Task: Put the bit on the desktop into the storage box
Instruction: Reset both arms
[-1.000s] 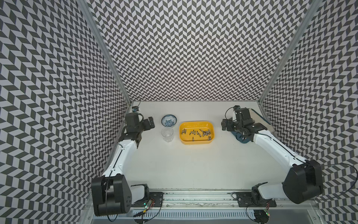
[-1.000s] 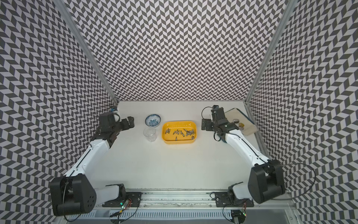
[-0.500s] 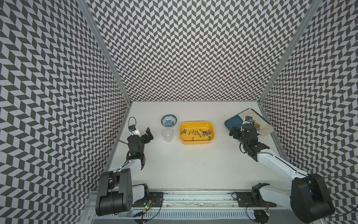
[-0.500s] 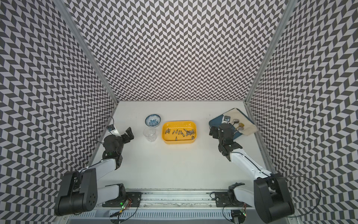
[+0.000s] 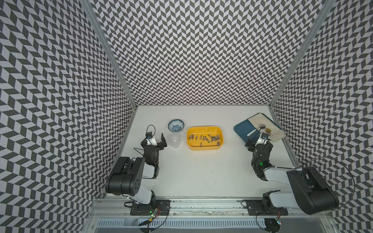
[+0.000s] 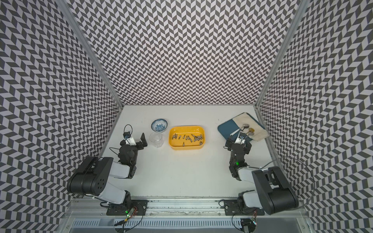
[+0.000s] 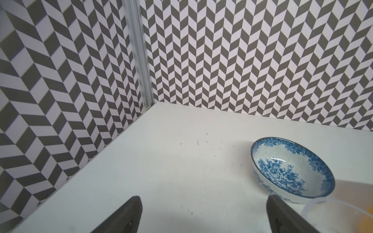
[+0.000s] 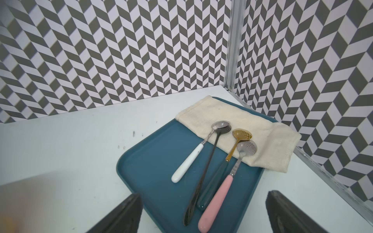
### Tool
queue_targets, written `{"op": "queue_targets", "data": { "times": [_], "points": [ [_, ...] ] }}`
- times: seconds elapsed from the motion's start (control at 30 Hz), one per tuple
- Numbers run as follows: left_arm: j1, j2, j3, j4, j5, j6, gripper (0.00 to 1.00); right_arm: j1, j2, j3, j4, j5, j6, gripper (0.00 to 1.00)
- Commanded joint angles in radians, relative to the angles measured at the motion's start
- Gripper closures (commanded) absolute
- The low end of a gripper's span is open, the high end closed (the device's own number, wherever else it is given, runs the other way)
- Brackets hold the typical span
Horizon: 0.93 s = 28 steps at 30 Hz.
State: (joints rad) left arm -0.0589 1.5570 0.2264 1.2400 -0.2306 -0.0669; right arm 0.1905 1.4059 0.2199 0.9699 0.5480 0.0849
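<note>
Bits (image 5: 204, 138) are seen only inside the storage box (image 5: 204, 148), set mid-way along the surface (image 5: 201, 173). The left hand (image 5: 155, 139) and right hand (image 5: 258, 142) are held apart, empty; the surface is best rechecked before anything is reached for.

Bits (image 5: 204, 138) lie in the box (image 5: 204, 148) at centre; left of it a glass (image 5: 174, 139) stands just near of a bowl (image 5: 176, 126); far right, a tray (image 5: 243, 129) holds a cloth (image 5: 262, 121) and spoons (image 8: 222, 192).

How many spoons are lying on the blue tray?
4, side by side on the tray, heads resting on the cloth: white-handled spoon, black spoon, green-handled spoon, pink-handled spoon. None looks hidden.
</note>
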Motion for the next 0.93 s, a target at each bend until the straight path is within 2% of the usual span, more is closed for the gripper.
{"op": "queue_targets", "data": {
  "times": [0.0,0.03,0.07,0.13,0.2,0.23,0.27,0.33,0.37,0.5,0.6,0.7,0.9],
  "points": [
    [-0.006,-0.027,0.017,-0.009,-0.036,0.019,0.00,-0.019,0.085,-0.052,0.441,0.005,-0.078,0.00],
    [-0.011,-0.005,-0.001,0.075,-0.043,0.044,0.00,-0.007,0.121,-0.074,0.541,-0.001,-0.114,0.01],
    [-0.018,0.007,-0.003,0.089,-0.055,0.050,0.00,0.016,0.119,-0.081,0.543,-0.027,-0.150,0.01],
    [-0.018,-0.023,0.012,0.009,-0.051,0.033,0.00,0.019,0.109,-0.102,0.561,-0.036,-0.148,0.01],
    [-0.022,-0.002,-0.002,0.073,-0.064,0.050,0.00,0.012,0.111,-0.136,0.614,-0.097,-0.158,0.01],
    [-0.034,-0.013,-0.001,0.050,-0.080,0.051,0.00,0.005,0.116,-0.168,0.632,-0.178,-0.159,0.01],
    [-0.035,-0.017,-0.003,0.052,-0.084,0.051,0.00,0.004,0.141,-0.199,0.723,-0.211,-0.187,0.01],
    [-0.038,-0.008,-0.006,0.068,-0.088,0.057,0.00,0.004,0.222,-0.224,0.889,-0.212,-0.200,0.01],
    [-0.037,-0.014,-0.003,0.052,-0.087,0.052,0.00,0.008,0.242,-0.218,0.911,-0.193,-0.204,0.01],
    [-0.038,-0.012,0.000,0.052,-0.087,0.054,0.00,0.006,0.211,-0.164,0.775,-0.181,-0.192,0.01],
    [-0.029,-0.007,0.011,0.035,-0.075,0.045,0.00,0.004,0.212,-0.163,0.776,-0.183,-0.190,0.01],
    [0.010,-0.011,0.025,-0.001,-0.016,0.019,0.00,0.004,0.211,-0.166,0.776,-0.183,-0.192,0.01],
    [0.008,-0.015,0.018,0.010,-0.018,0.021,0.00,0.004,0.211,-0.163,0.774,-0.183,-0.190,0.01]
  ]
}}
